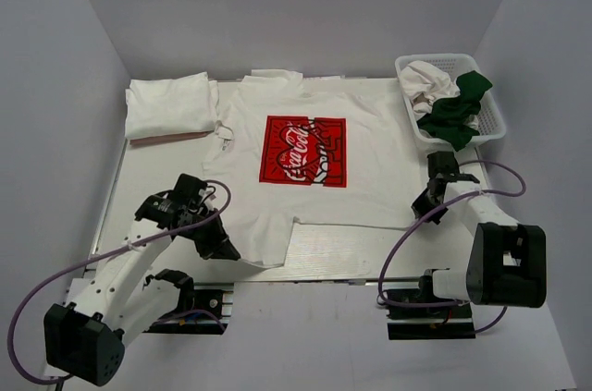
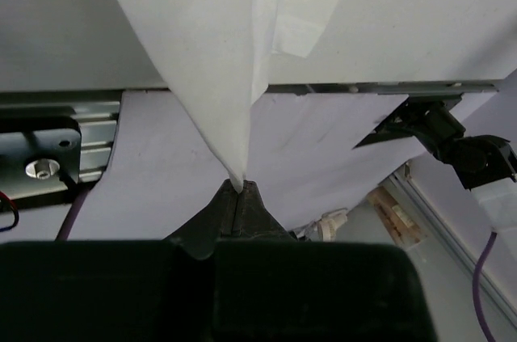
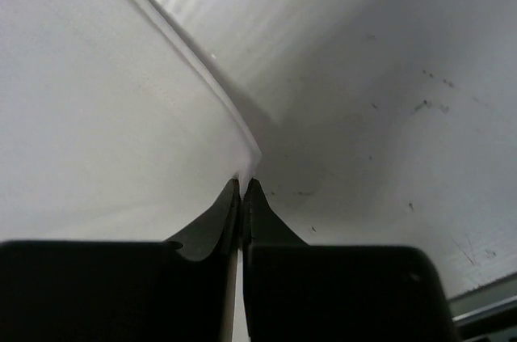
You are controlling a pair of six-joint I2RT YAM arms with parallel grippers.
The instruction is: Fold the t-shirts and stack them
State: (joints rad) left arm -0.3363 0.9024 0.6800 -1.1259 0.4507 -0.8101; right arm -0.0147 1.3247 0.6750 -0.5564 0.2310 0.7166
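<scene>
A white t-shirt with a red square Coca-Cola print (image 1: 305, 151) lies spread on the table. My left gripper (image 1: 225, 250) is shut on its near sleeve; the left wrist view shows the cloth (image 2: 218, 75) pulled to a point between the closed fingers (image 2: 240, 187). My right gripper (image 1: 427, 207) is shut on the near right hem corner; the right wrist view shows the shirt edge (image 3: 121, 116) pinched at the fingertips (image 3: 243, 184). A folded white t-shirt (image 1: 171, 104) lies at the back left. A dark green t-shirt (image 1: 455, 114) and a white one (image 1: 427, 81) sit in the basket.
The white lattice basket (image 1: 492, 118) stands at the back right. A strip of bare table (image 1: 342, 252) shows along the near edge below the shirt. Walls close in on both sides and behind.
</scene>
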